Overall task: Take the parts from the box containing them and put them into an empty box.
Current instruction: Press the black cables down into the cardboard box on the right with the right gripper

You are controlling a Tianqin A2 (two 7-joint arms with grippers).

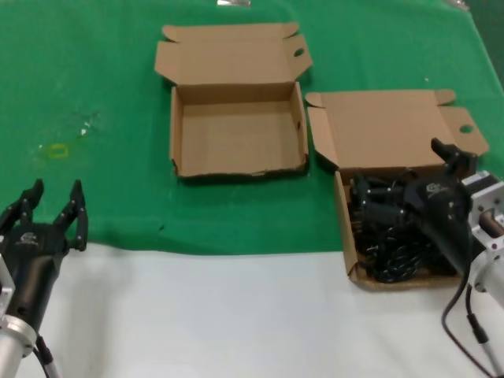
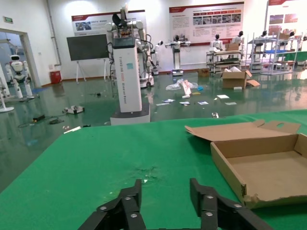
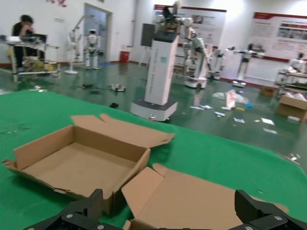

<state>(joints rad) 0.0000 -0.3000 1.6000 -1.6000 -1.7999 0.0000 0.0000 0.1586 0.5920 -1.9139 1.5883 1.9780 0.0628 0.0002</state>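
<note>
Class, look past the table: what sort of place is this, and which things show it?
Likely a robotics lab or showroom hall: humanoid robots stand on a glossy floor, display boards line the wall, and a wheeled tower robot is parked behind the green table.

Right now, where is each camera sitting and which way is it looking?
Head view: up on the robot's head, looking down at the empty box, the box of cords and both arms.
Left wrist view: on the left arm, facing across the table; left end effector shows.
Right wrist view: on the right arm; right end effector shows.
All share the empty box.
</note>
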